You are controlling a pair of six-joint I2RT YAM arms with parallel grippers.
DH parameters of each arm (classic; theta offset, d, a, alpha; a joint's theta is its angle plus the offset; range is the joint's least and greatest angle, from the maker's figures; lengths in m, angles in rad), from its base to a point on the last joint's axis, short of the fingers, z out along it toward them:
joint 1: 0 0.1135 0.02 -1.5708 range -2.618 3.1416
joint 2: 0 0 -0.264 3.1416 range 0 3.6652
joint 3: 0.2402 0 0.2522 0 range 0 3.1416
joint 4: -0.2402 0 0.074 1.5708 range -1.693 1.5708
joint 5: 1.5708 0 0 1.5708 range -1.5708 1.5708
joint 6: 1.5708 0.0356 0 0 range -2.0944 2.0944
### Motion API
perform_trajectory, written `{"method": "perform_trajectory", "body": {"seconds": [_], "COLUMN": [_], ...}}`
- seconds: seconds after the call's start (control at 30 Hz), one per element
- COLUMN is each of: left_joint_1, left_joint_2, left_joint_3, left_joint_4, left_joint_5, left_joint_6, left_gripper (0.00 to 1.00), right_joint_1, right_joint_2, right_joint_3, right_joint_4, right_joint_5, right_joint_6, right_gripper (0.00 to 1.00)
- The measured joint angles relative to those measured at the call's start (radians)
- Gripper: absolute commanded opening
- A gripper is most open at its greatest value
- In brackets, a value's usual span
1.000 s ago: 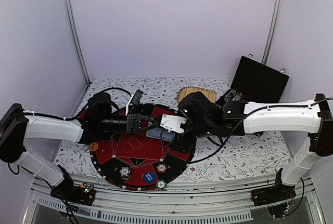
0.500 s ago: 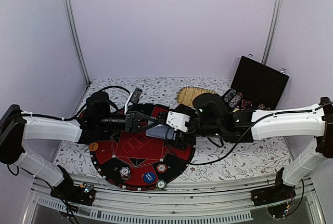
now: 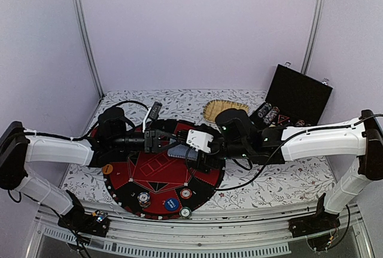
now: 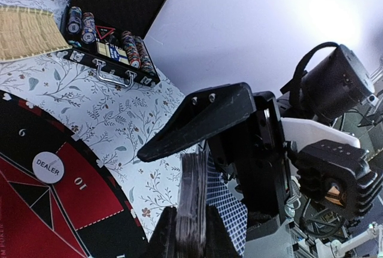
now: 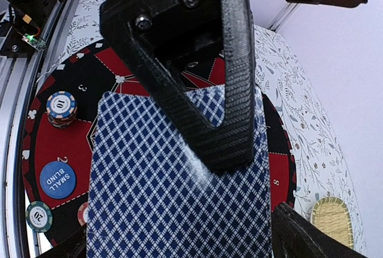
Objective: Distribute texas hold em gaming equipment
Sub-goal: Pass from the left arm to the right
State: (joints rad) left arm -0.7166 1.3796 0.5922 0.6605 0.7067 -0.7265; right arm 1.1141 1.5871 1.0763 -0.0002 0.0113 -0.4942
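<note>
A deck of playing cards point(image 3: 179, 151) with blue-checked backs hangs above the round red-and-black poker mat point(image 3: 143, 174), and my left gripper point(image 3: 172, 148) is shut on it. In the left wrist view the deck point(image 4: 192, 198) shows edge-on between my fingers point(image 4: 157, 241). My right gripper point(image 3: 195, 155) faces it from the right, open. In the right wrist view the top card's back point(image 5: 167, 198) fills the span between my own fingers point(image 5: 302, 234), under the left gripper's finger. On the mat lie a chip stack point(image 5: 62, 107), a blue button point(image 5: 58, 179), a green chip point(image 5: 39, 216) and a white dealer button point(image 4: 48, 167).
An open black case point(image 3: 297, 93) with rows of chips point(image 4: 128, 45) stands at the back right. An oval woven tray point(image 3: 222, 107) lies behind the mat. An orange button point(image 3: 107, 168) sits at the mat's left rim. The cloth under everything is floral.
My right gripper drew a little to the right, then came back to the deck, and its jaws have narrowed somewhat. The left arm has kept the deck still.
</note>
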Motion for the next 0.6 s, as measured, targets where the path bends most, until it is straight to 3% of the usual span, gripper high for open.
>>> {"method": "perform_trajectory", "body": {"seconds": [0.43, 0.6], "left_joint_1": [-0.01, -0.011], "left_joint_2": [0.001, 0.002], "left_joint_3": [0.0, 0.0], "left_joint_4": [0.011, 0.013], "left_joint_5": [-0.003, -0.007], "left_joint_6": [-0.007, -0.007], "left_gripper": [0.0, 0.0], "right_joint_1": [0.0, 0.0], "right_joint_2": [0.003, 0.004], "right_joint_3": [0.0, 0.0], "right_joint_4": [0.001, 0.003], "right_joint_5": [-0.018, -0.018], "right_joint_6": [0.007, 0.009], "right_gripper": [0.65, 0.62]}}
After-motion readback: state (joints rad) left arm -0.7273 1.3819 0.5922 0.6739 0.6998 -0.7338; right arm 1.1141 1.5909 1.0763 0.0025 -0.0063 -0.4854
